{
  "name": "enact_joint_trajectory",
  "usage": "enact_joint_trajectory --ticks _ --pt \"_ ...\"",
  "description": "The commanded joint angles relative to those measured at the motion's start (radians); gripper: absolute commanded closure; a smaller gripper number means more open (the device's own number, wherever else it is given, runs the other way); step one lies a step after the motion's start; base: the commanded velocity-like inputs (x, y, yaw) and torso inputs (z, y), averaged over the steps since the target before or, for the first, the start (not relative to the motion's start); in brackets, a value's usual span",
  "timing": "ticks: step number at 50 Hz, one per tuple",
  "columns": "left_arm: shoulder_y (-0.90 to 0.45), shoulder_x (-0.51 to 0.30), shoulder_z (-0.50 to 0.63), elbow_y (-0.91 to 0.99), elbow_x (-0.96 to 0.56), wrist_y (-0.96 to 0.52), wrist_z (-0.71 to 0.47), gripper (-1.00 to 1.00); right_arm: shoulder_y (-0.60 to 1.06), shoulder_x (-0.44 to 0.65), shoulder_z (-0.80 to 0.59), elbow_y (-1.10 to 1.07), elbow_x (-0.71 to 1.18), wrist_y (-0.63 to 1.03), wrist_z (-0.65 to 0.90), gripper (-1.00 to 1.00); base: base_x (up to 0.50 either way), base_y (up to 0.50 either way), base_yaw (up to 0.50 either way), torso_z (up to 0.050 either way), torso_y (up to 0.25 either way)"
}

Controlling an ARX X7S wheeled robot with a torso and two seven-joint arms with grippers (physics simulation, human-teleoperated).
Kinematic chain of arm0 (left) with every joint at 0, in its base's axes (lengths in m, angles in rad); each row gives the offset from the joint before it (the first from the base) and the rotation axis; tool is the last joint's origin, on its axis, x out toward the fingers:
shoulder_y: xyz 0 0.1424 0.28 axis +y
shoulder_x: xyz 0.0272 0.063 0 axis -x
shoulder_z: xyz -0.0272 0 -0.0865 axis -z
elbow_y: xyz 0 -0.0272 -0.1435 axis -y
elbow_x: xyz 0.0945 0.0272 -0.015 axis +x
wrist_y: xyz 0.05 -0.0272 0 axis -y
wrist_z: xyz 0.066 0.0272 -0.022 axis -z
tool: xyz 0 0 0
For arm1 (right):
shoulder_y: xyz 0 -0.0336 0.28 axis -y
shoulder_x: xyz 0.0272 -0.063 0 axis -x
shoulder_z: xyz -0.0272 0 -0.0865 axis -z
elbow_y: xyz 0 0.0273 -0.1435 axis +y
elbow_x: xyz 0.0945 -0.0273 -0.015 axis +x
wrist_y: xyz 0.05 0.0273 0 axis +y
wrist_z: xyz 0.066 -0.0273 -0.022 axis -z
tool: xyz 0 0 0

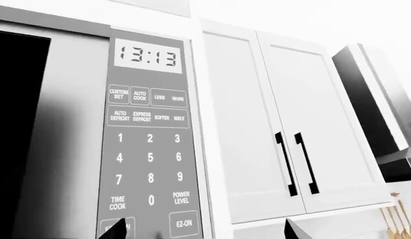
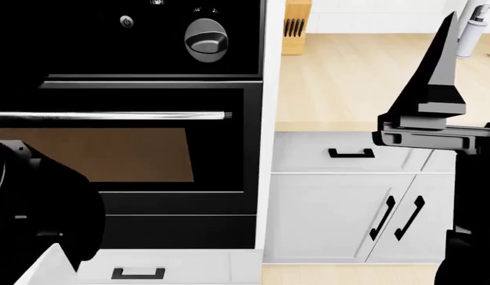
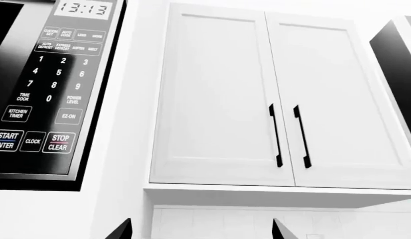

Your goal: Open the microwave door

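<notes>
Beside flat white cabinet doors (image 3: 278, 94), glossy microwave keypad (image 1: 150, 144), right gripper (image 3: 200, 230) fingers apart, left's state unclear.

Microwave (image 1: 92, 139), built in high beside white wall cupboards, door shut.

Its keypad panel (image 1: 150, 144) runs down the right side of the front, with a display reading 13:13 at 12 o'clock above the number keys. The dark door window (image 1: 16, 134) sits at 9 o'clock from the keypad, flush with the frame.
</notes>
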Motion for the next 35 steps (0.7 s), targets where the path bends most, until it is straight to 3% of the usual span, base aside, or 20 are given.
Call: enact_joint_trajectory --ticks 1,16,27,35 --pt "0.029 0.061 0.093 -0.06 0.047 0.099 -0.008 -1.0 -0.006 0.015 0.017 -0.012 0.015 0.002 0.01 -1.0 0.0 0.0 0.0 0.0 0.0" --pt "-0.013 0.084 0.258 -0.467 0.144 0.468 -0.035 -1.0 -0.006 0.03 0.023 -0.021 0.028 0.005 0.02 -1.0 0.0 0.0 0.0 0.0 0.0" --pt "-0.055 0.082 0.295 -0.799 0.221 0.747 -0.222 -1.0 0.004 0.037 0.019 -0.029 0.036 0.016 0.032 -1.0 0.0 0.0 0.0 0.0 0.0" --pt "-0.045 0.057 0.329 -0.869 0.298 0.835 -0.327 -1.0 0.02 0.039 0.009 -0.032 0.042 0.027 0.04 -1.0 0.0 0.0 0.0 0.0 0.0"
